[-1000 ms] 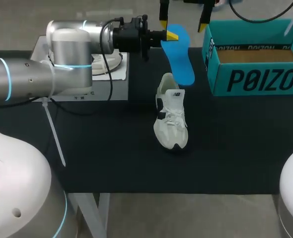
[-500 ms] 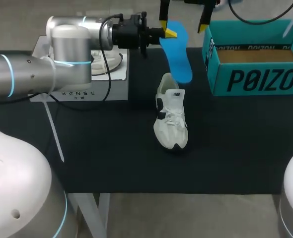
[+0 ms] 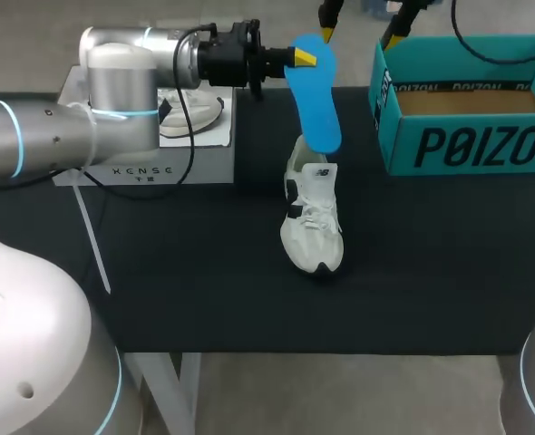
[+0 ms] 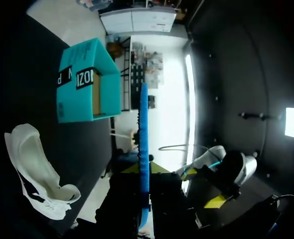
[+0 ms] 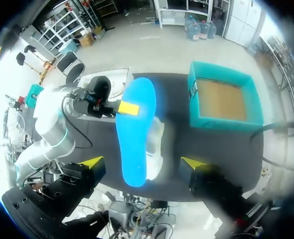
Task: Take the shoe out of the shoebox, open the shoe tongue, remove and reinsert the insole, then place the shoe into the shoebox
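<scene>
blue insole pinched in the left claw above the shoe

the blue insole (image 3: 315, 100) hangs over the far middle of the desk, one end clamped in the left gripper (image 3: 302, 58), which is closed on it. only one yellow tip shows from above; the left wrist view gives the insole edge-on between both tips. its lower end overlaps the heel opening of the white shoe (image 3: 311, 217), but whether they touch is not clear. the shoe stands mid-desk, toe towards the near edge, its far heel partly hidden behind the insole. the teal shoebox (image 3: 467, 136) sits open at the far right corner, its right end cut off, brown floor bare. the right gripper (image 3: 358, 36) hovers over the far edge between insole and box, fingers wide apart and holding nothing; its body is cut off from above. a grey unit (image 3: 172, 149) at the far left edge is half hidden by the left arm
</scene>
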Robot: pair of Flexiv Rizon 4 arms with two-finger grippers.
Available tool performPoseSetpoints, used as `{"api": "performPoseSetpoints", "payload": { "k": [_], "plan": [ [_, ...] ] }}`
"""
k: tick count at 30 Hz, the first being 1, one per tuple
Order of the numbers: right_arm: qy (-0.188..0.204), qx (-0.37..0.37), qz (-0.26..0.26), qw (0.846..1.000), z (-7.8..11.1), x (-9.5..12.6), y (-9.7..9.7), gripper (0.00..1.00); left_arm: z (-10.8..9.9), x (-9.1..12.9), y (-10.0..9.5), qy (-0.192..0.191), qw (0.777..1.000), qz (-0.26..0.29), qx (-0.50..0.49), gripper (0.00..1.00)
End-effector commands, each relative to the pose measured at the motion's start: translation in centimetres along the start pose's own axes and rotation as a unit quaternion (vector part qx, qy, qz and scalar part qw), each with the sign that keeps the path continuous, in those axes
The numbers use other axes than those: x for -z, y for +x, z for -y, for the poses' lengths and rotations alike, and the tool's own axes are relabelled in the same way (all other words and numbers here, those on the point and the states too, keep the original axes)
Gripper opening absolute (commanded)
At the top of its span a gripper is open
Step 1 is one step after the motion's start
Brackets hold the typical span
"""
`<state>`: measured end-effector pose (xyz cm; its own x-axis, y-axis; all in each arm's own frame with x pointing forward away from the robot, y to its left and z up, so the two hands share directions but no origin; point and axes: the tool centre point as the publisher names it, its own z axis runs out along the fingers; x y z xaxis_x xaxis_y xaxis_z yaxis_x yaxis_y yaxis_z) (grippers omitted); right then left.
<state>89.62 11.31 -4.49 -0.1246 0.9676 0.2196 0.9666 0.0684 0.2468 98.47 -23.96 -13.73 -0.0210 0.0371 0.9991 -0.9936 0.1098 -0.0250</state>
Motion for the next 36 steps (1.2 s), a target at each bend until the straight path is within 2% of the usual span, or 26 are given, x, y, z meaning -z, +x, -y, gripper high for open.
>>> {"api": "performPoseSetpoints", "payload": {
  "k": [1, 4, 6, 8, 10, 11, 17, 20, 21, 24, 36],
  "plan": [
    [-0.010, 0.000, -0.032, 0.999, 0.5, -0.2, -0.6, 1.00, -0.7, 0.2, 0.3, 0.003, 1.000, 0.000, -0.001, 0.00],
    [-0.010, 0.000, -0.032, 0.999, 0.5, -0.2, -0.6, 1.00, -1.1, 0.3, 0.3, 0.000, 1.000, -0.006, -0.005, 0.00],
    [0.009, -0.075, -0.127, 0.989, 0.0, -0.4, -1.8, 1.00, -1.4, 0.5, 0.3, -0.002, 1.000, -0.011, -0.015, 0.00],
    [0.013, -0.126, -0.224, 0.966, -0.3, -0.3, -2.8, 1.00, -1.5, 0.7, 0.4, -0.003, 0.999, -0.018, -0.031, 0.00],
    [0.017, -0.152, -0.275, 0.949, -0.5, -0.3, -3.7, 1.00, -1.5, 0.9, 0.5, -0.002, 0.999, -0.023, -0.034, 0.00],
    [0.024, -0.176, -0.318, 0.931, -0.7, -0.3, -4.2, 1.00, -1.4, 1.0, 0.6, -0.002, 0.999, -0.024, -0.035, 0.00],
    [0.029, -0.195, -0.408, 0.892, -1.4, -0.1, -5.5, 1.00, -0.9, 1.5, 0.6, -0.008, 1.000, -0.027, 0.011, 0.00],
    [0.020, -0.188, -0.417, 0.889, -1.6, -0.1, -5.5, 1.00, -0.9, 1.6, 0.7, -0.019, 0.995, -0.045, 0.089, 0.00],
    [0.020, -0.189, -0.424, 0.885, -1.6, -0.1, -5.4, 1.00, -0.9, 1.6, 0.8, -0.009, 0.991, -0.052, 0.126, 0.00],
    [0.017, -0.188, -0.422, 0.887, -1.6, -0.3, -5.3, 1.00, -1.1, 1.7, 0.9, -0.013, 0.986, -0.052, 0.160, 0.00],
    [0.010, -0.186, -0.409, 0.893, -1.4, -0.7, -5.4, 1.00, -1.0, 1.6, 0.8, -0.007, 0.994, -0.026, 0.109, 0.00]
  ]
}}
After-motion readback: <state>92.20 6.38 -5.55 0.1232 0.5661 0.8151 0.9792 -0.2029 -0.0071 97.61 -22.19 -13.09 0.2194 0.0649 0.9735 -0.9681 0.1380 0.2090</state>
